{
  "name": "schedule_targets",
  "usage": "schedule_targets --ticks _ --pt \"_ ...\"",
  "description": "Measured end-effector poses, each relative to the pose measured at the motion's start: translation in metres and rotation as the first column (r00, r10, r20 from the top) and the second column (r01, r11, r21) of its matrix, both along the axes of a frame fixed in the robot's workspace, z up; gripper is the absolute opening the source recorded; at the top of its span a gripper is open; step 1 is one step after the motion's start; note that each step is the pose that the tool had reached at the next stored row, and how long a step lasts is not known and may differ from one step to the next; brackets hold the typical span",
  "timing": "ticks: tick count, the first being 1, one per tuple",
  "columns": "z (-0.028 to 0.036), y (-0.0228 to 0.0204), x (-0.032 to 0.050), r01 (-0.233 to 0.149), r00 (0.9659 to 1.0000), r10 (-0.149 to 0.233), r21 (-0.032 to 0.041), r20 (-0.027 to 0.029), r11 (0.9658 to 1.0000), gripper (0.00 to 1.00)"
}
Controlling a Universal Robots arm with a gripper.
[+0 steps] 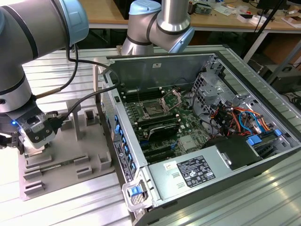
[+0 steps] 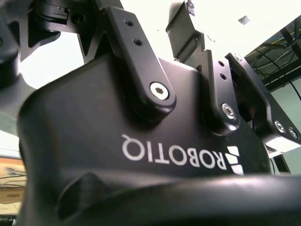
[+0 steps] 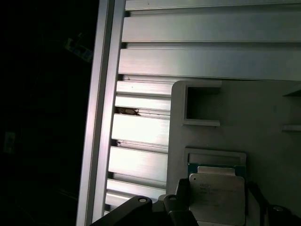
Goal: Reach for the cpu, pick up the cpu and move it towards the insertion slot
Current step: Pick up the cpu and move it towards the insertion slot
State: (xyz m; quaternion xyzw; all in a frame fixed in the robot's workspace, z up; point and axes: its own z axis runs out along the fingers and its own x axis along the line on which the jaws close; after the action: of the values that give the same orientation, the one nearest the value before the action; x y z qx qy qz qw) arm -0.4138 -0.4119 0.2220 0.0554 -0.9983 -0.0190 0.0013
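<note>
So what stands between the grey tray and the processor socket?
In the exterior view, the computer case's side wall, with blue tabs, separates the grey tray from the insertion slot.

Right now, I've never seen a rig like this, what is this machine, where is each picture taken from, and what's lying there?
It is two robot arms, each with a gripper. The exterior view, from off the arms, shows a grey tray on a metal table beside an open computer case, with the insertion slot on its green board. One camera rides on each arm: the second wrist view shows one gripper's body close up, the first wrist view the cpu at the tray, by the other gripper. Whether it is gripped, I cannot tell.
</note>
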Motion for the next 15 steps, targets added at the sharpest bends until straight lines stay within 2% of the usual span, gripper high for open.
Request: schedule_targets --ticks 15 --pt "0.0028 0.0000 0.0001 0.000 1.0000 0.000 0.0000 0.0000 1.0000 0.55"
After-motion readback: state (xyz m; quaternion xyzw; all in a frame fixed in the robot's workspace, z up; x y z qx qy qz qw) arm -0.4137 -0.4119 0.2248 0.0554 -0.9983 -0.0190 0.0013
